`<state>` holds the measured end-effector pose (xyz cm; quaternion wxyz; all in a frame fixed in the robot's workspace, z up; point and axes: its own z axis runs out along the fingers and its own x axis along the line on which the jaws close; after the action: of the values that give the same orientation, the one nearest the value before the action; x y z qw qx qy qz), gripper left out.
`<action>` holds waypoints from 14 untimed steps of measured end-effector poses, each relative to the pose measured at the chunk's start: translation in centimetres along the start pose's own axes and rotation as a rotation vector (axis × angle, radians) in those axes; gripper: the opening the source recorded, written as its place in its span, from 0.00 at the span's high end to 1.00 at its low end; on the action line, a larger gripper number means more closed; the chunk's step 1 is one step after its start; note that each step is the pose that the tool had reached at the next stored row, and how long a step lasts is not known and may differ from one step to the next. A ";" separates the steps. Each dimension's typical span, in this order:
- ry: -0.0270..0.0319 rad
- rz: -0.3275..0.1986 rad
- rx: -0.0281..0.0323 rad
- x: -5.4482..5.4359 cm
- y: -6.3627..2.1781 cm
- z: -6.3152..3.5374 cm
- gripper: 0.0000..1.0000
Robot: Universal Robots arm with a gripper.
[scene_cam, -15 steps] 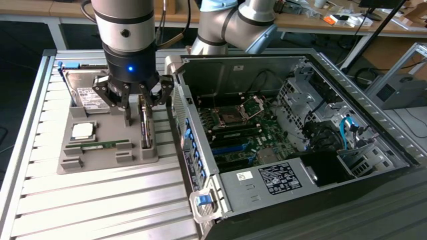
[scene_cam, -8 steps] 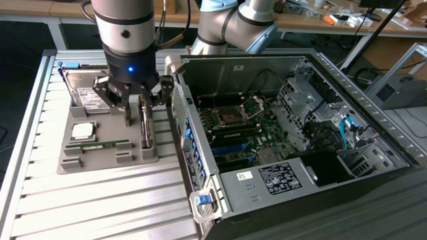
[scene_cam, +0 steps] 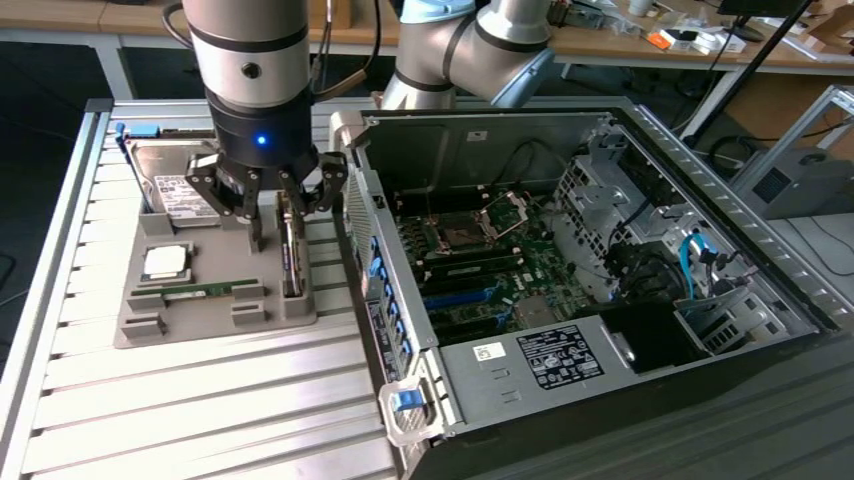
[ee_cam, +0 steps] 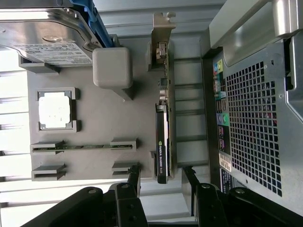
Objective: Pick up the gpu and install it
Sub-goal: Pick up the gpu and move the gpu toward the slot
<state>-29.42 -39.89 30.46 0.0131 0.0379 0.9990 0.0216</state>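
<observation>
Slatted table (scene_cam: 200,400), grey parts tray (scene_cam: 194,325): gpu (ee_cam: 162,142) stands on edge straight under the end effector (ee_cam: 162,182), fingers (ee_cam: 134,176) spread wide, straddling the card across its long axis

The gpu (scene_cam: 292,262) (ee_cam: 162,142), a thin dark card with a silver end bracket, stands on edge along the grey tray (scene_cam: 200,318) on the exterior view's right, beside the computer case (scene_cam: 481,150).

The gpu (ee_cam: 162,153) has white letters on its black edge: "NVIDIA QUADRO". The hard drive (ee_cam: 42,28) label is too small to read.
</observation>
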 end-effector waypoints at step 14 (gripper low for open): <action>0.0001 0.000 0.0000 0.0 -0.02 0.35 0.52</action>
<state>-29.42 -39.89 30.11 0.0130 0.0379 0.9990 0.0216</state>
